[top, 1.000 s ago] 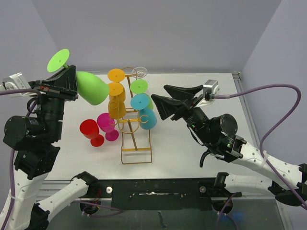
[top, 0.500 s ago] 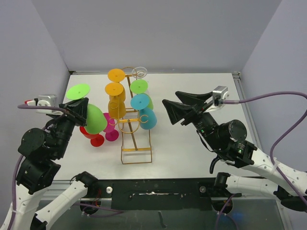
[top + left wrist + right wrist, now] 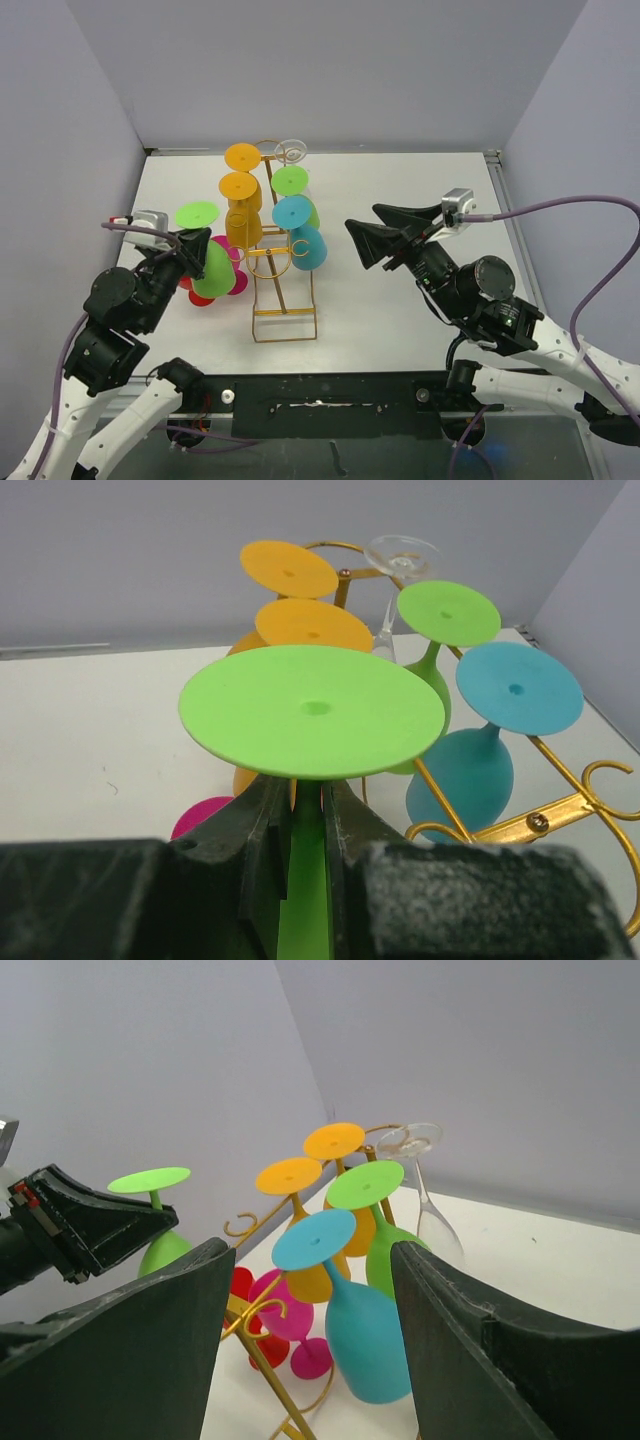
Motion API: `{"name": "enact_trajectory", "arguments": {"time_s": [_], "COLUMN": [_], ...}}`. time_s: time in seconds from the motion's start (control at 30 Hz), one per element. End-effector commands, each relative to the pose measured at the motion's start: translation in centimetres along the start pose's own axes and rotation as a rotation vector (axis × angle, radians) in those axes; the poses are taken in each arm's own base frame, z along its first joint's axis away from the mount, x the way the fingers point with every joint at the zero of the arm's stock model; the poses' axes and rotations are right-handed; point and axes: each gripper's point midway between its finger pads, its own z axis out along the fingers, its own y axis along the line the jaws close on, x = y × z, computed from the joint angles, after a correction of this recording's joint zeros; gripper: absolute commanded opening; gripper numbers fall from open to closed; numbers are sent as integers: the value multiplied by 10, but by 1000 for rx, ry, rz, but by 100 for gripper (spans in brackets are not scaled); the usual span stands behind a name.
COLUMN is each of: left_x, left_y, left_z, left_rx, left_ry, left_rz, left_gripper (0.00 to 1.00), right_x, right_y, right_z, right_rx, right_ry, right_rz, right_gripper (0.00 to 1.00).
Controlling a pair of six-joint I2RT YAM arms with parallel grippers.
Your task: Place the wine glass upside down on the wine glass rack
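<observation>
My left gripper (image 3: 192, 243) is shut on the stem of a light green wine glass (image 3: 213, 270), held upside down with its round foot (image 3: 312, 710) on top and its bowl low, just left of the gold wire rack (image 3: 283, 295). The rack (image 3: 560, 808) holds several glasses upside down: two orange (image 3: 241, 190), a green (image 3: 290, 181), a blue (image 3: 303, 240) and a clear one (image 3: 291, 150). My right gripper (image 3: 362, 225) is open and empty, right of the rack. In the right wrist view the held green glass (image 3: 160, 1245) shows at the left.
A red glass (image 3: 198, 296) and a magenta glass (image 3: 236, 281) stand on the white table (image 3: 400, 300) left of the rack, partly hidden behind the held glass. Grey walls close in the back and both sides.
My left arm has swung down and toward the rack, turning the green glass from tilted and high to upside down and low beside the rack. My right gripper has drawn back slightly.
</observation>
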Motion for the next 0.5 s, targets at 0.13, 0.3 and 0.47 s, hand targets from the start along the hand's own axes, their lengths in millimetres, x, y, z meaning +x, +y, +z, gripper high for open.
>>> {"name": "enact_trajectory", "arguments": {"time_s": [0.13, 0.3, 0.47], "left_x": [8, 17, 24], "left_y": [-13, -12, -14], "left_z": [5, 5, 11], "left_rx": [84, 98, 109], "left_ry": [-75, -110, -122], "left_rz": [-31, -24, -39], "left_gripper": [0, 0, 0], "right_x": [39, 63, 88], "right_y": [-13, -20, -17], "right_z": [-25, -39, -45], "right_rx": [5, 14, -19], "right_ry": [164, 222, 302], "right_rz": [-48, -18, -22], "right_gripper": [62, 59, 58]}}
